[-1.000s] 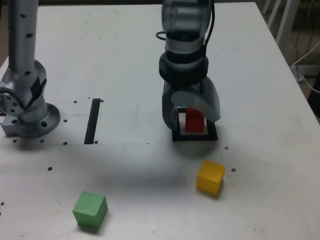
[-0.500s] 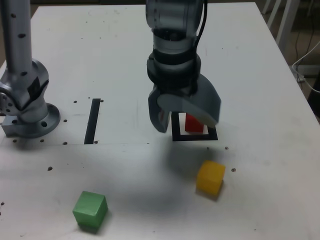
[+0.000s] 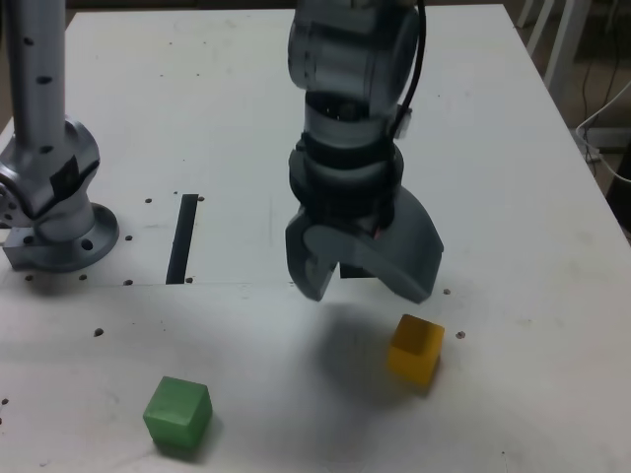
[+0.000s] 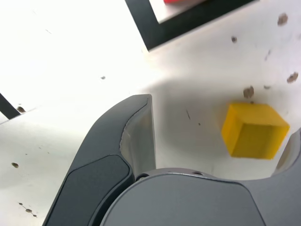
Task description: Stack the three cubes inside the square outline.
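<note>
- Nearest in the exterior view: green cube, alone on the table, toward that view's left, well apart from the rest
- Next back: yellow cube, turned slightly askew, toward the exterior view's right, near the outline but outside it
- Looks light, rigid, matte; probably grips well across two opposite flat faces, jaws squared to its skew
- Just behind and above: gripper, spread wide, holding nothing, hanging clear of the yellow cube
- Behind the gripper: outline, mostly hidden in the exterior view
- Inside it, only a sliver of the red cube visible from the wrist
- Farthest: arm base, black strip
</note>
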Tool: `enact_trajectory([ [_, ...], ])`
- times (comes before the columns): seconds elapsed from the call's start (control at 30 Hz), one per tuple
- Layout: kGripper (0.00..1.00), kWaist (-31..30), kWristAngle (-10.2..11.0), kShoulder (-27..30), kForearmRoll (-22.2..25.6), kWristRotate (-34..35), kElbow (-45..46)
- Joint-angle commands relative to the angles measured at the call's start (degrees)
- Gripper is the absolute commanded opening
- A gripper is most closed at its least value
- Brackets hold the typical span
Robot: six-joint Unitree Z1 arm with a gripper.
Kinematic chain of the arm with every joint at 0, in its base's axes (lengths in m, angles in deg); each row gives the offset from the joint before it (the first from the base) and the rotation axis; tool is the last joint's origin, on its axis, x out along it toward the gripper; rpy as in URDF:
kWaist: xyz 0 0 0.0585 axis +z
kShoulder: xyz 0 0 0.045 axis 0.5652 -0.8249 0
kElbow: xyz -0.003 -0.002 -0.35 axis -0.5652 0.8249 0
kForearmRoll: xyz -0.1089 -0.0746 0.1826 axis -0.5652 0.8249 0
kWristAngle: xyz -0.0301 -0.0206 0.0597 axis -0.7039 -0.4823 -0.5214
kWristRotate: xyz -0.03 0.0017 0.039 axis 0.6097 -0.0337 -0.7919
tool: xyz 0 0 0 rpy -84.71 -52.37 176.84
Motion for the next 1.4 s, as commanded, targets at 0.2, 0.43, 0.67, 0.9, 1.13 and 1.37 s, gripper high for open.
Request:
enact_trajectory([
  [0.2,0.99,-2.71,-0.44,-3.14,2.14,0.16,-5.02],
  [0.43,0.99,-4.34,-0.72,-6.06,3.23,0.17,-8.38],
  [0.67,0.99,-4.73,-1.05,-8.79,3.15,0.09,-10.71],
  [0.9,0.99,-4.73,-1.14,-11.11,3.27,-1.01,-13.18],
  [1.13,0.98,-4.3,-1.72,-12.54,3.32,-2.63,-14.93],
  [1.37,0.9,-3.4,-2.48,-12.96,3.63,-3.52,-15.23],
])
